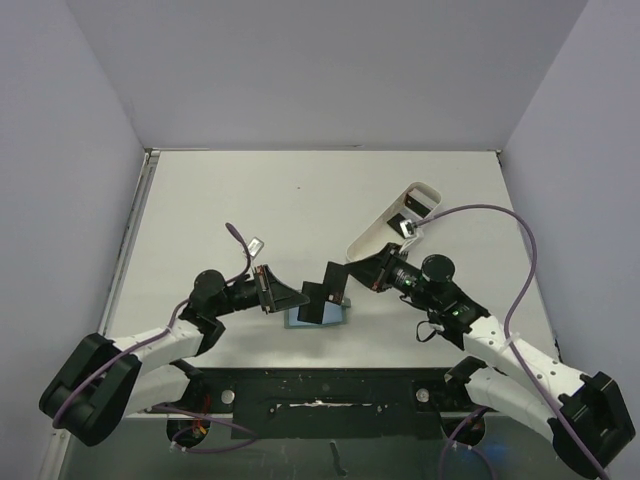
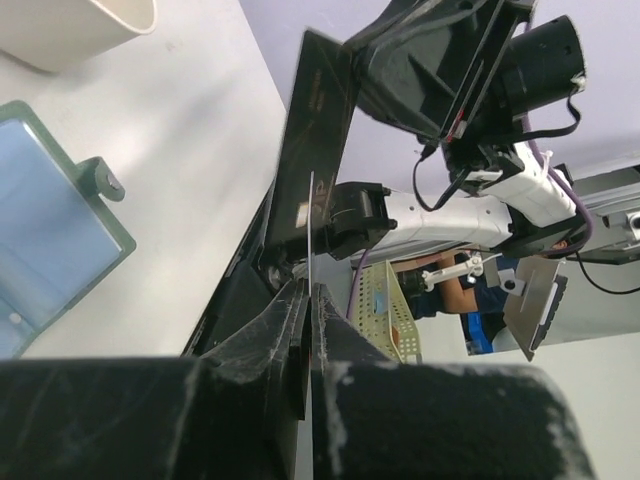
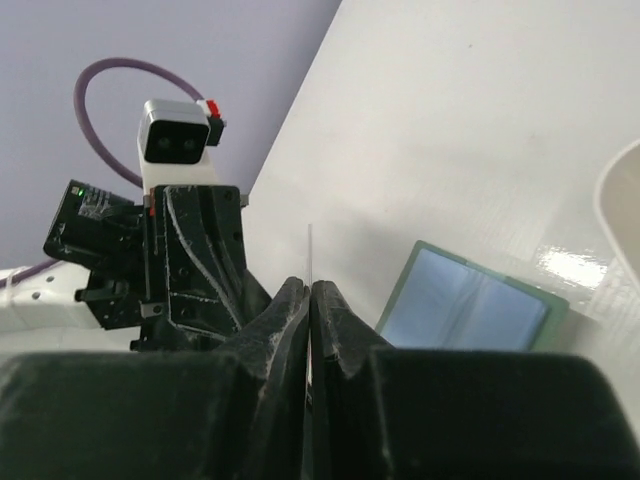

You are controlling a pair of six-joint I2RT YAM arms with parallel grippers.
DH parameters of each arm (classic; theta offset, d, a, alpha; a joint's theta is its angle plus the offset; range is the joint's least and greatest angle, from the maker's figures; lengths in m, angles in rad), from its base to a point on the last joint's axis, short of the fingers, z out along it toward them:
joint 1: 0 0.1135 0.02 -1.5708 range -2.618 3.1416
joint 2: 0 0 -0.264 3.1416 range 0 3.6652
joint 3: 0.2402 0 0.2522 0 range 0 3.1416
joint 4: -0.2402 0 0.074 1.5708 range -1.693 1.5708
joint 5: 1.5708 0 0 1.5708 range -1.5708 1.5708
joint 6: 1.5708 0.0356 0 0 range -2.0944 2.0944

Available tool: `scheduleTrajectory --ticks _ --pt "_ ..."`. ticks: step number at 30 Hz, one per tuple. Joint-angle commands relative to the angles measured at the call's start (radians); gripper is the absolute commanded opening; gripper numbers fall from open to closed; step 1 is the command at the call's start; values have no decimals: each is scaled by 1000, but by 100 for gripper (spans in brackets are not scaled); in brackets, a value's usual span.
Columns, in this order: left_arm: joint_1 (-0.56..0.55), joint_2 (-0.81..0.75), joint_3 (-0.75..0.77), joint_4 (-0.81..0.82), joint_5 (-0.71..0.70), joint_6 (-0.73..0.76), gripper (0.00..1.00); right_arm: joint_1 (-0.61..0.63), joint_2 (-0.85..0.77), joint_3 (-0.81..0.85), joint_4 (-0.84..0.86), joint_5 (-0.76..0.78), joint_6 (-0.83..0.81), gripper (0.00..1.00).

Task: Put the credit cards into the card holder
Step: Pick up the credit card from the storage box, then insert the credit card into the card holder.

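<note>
The card holder lies open on the table near the front, bluish pockets up; it also shows in the left wrist view and the right wrist view. My left gripper is shut on a black credit card, seen edge-on in its wrist view, above the holder. My right gripper is shut on a second black card, edge-on in its wrist view and tilted face-on in the left wrist view. The two cards sit close together over the holder.
A long white oblong tray lies tilted at the back right of the holder, with small dark things at its far end. Its rim shows in the left wrist view. Purple cables loop off both arms.
</note>
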State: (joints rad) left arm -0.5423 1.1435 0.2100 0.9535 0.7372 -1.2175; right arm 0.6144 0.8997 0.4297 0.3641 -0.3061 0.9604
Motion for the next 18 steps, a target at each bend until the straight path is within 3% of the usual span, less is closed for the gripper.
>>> scheduleTrajectory --ticks 1,6,11,18 --pt "2 -34 2 -51 -14 49 0 -18 -47 89 -162 81 -99 0" --pt "4 -63 50 -264 -108 137 0 -16 -11 160 -346 109 -176 0" --pt "5 -47 84 -407 -221 175 0 13 52 158 -354 115 -164 0" --pt "7 65 110 -429 -264 162 0 88 187 200 -383 207 -201 0"
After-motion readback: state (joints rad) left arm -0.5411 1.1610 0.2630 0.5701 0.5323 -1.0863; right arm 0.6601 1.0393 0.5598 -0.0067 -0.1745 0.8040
